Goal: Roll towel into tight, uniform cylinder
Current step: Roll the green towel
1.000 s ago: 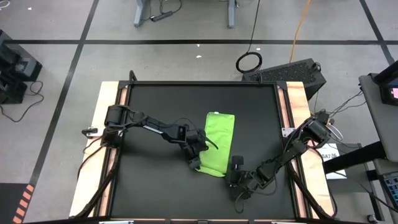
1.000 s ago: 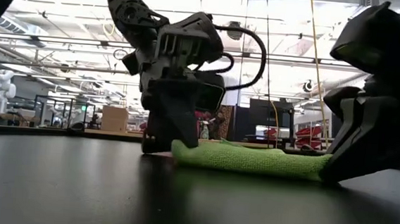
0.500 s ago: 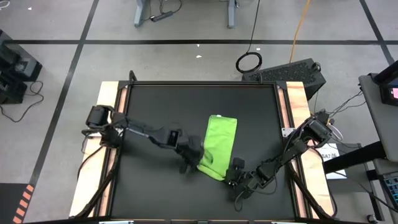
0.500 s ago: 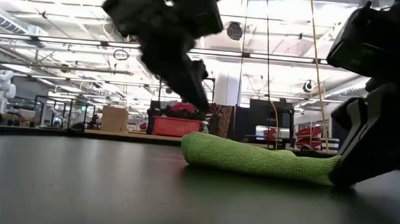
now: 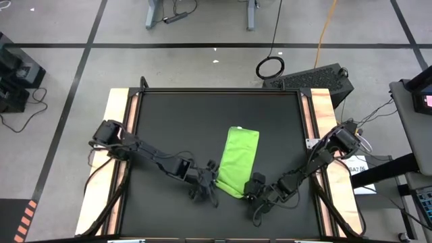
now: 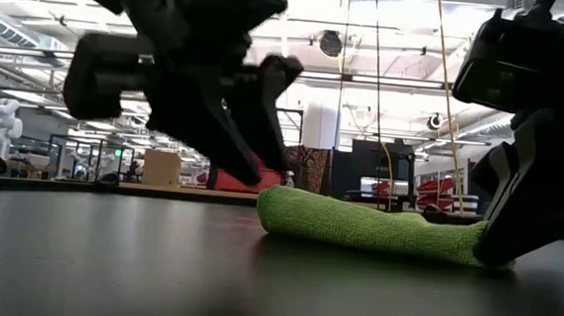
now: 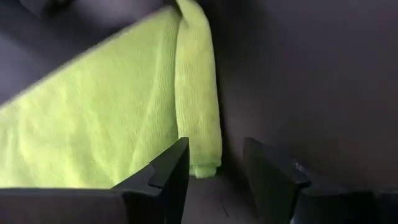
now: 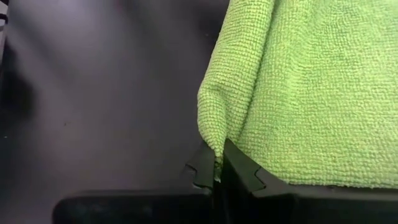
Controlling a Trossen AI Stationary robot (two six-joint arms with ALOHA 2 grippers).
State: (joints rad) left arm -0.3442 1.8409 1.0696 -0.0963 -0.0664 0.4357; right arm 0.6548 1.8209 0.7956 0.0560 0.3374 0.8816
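The lime-green towel (image 5: 239,160) lies on the black mat (image 5: 175,121) near the table's middle, its near end thickened into a low rolled fold (image 6: 357,223). My left gripper (image 5: 206,192) hovers open just left of that near end. In the left wrist view the roll's end (image 7: 204,163) shows ahead of the gap between its fingers (image 7: 214,155), untouched. My right gripper (image 5: 252,189) is shut on the towel's near right end. My right gripper pinches a fold of the towel at its near right corner (image 8: 215,144) between its two fingertips, with more than one layer in the bite. The fingers come slanting down from the table's near right side. The rest of the towel lies flat on the mat.
Pale wooden strips (image 5: 119,111) border the mat on the left and right. Open mat lies to the far side and left of the towel. A dark keyboard-like case (image 5: 316,78) and cables lie on the floor beyond the table's far edge.
My left gripper has let go of the towel's near left end. It has opened, risen, rolled about its axis and swung toward the table's near edge. The towel's near left end now lies as a rounded fold on the mat. My right gripper has stayed put, still shut.
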